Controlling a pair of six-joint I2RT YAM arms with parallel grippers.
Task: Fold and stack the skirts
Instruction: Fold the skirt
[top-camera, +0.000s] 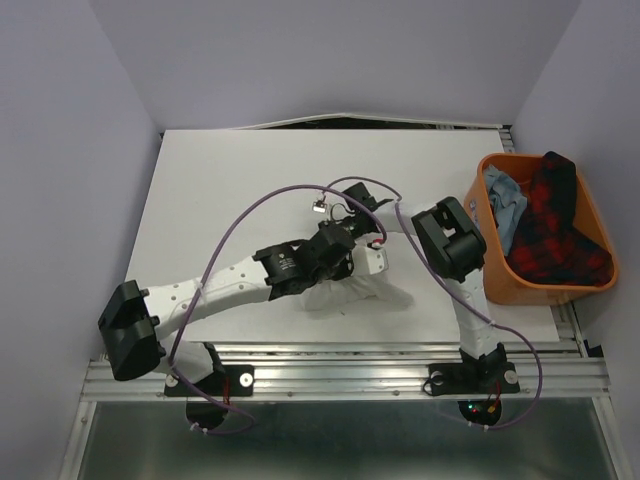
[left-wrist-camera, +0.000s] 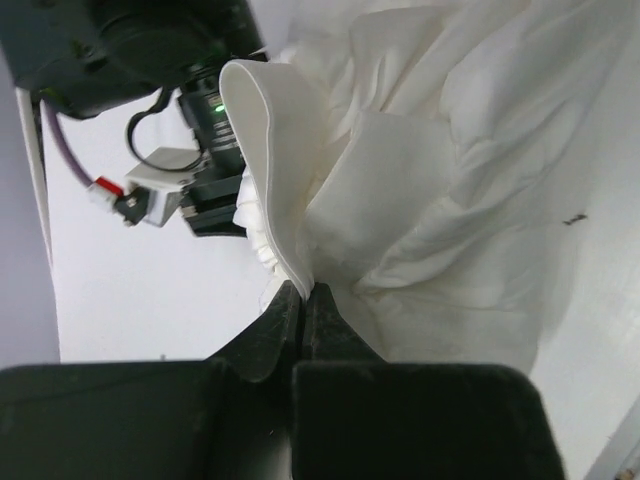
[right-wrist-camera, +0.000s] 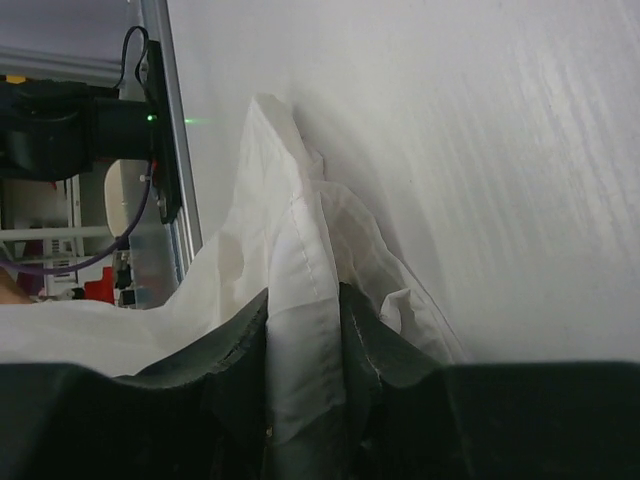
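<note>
The thin white skirt (top-camera: 372, 297) lies crumpled on the white table (top-camera: 250, 180), near its front edge, with both arms meeting over it. My left gripper (left-wrist-camera: 303, 290) is shut on a raised fold of the white skirt (left-wrist-camera: 430, 170). In the right wrist view a hemmed strip of the white skirt (right-wrist-camera: 290, 220) fills the gap of my right gripper (right-wrist-camera: 305, 300), whose fingers press it from both sides. In the top view my left gripper (top-camera: 335, 272) and my right gripper (top-camera: 365, 268) sit close together. The red-and-black plaid skirt (top-camera: 555, 230) and the light blue denim skirt (top-camera: 503, 205) lie in the tub.
An orange plastic tub (top-camera: 486, 262) stands at the table's right edge, beside the right arm's elbow. Purple cables loop over the middle of the table. A metal rail (top-camera: 350, 370) runs along the near edge.
</note>
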